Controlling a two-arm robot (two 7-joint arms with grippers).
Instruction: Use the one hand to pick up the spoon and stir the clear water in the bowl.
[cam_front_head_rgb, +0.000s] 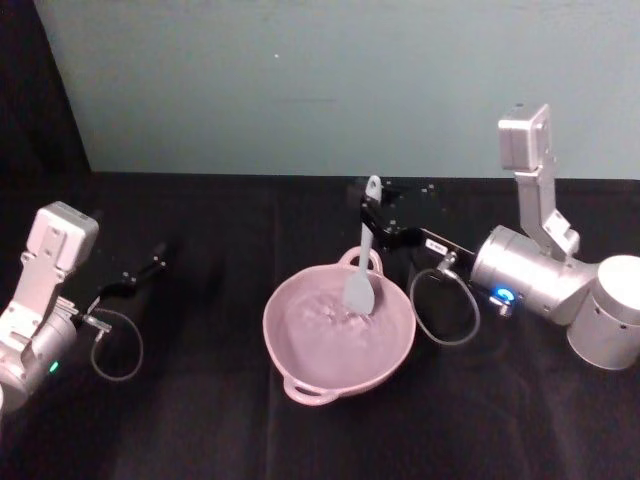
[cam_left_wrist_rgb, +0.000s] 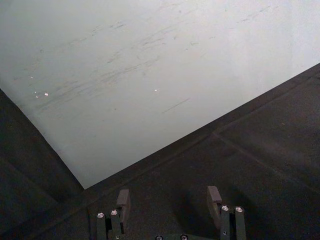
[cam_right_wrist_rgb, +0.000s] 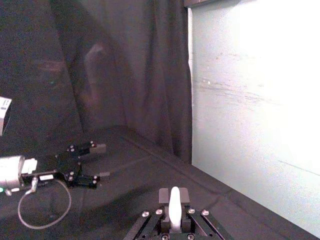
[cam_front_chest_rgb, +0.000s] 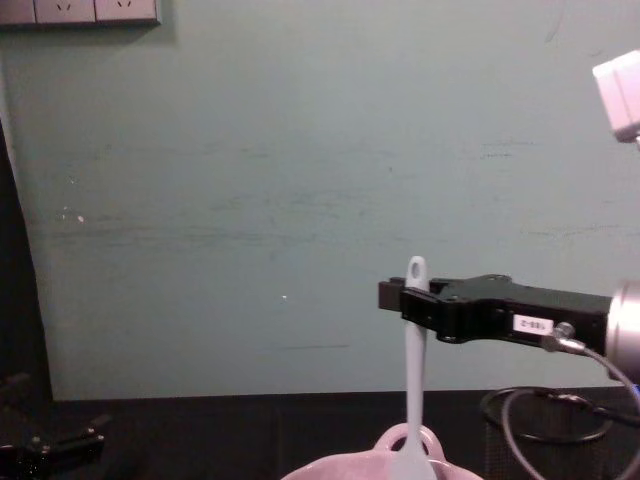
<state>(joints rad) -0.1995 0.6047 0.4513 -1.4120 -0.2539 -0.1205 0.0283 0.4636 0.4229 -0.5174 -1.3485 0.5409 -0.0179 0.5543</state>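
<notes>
Pink bowl (cam_front_head_rgb: 340, 378) sits mid-surface (cam_front_head_rgb: 200, 430) on black cloth, holding clear water (cam_front_head_rgb: 315, 320). White spoon (cam_front_head_rgb: 362, 262) stands nearly upright, its paddle head dipped in the water at the bowl's far side, by the loop handle. Right gripper (cam_front_head_rgb: 371, 212) reaches in from the right, above the far rim; fingers clamped on the spoon's handle just below the oval hole. Left gripper (cam_front_head_rgb: 158, 256) parked low at far left, well apart from the bowl, fingers apart.
</notes>
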